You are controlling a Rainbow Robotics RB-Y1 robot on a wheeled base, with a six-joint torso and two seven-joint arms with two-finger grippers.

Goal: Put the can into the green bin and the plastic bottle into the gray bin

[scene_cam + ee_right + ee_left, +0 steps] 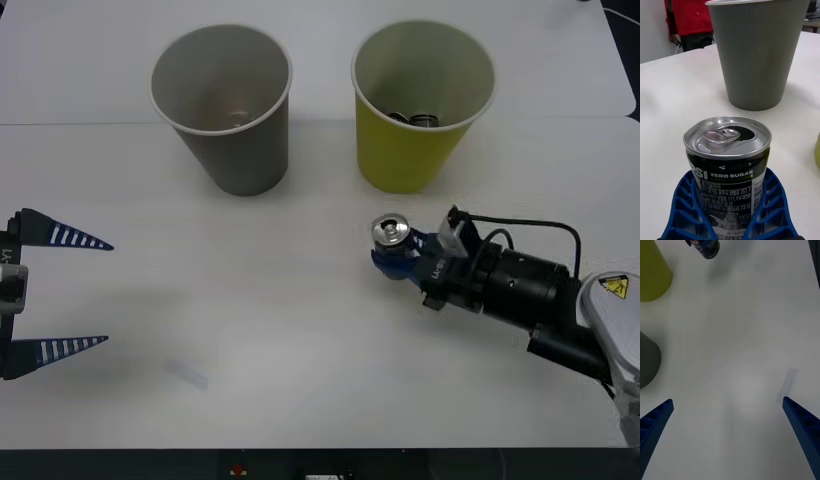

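I see the white table (300,330) with the gray bin (225,105) on my left and the green bin (420,100) on my right, both upright at the far side, mouths up; the green bin has something metallic inside. My right gripper (392,252) sits just in front of the green bin, its blue fingers (769,202) pinching the can (389,232) on both sides. The can stands upright, long axis vertical, pull-tab top up, label toward the wrist camera. My left gripper (70,292) hangs at the left edge, fingers spread wide, holding nothing.
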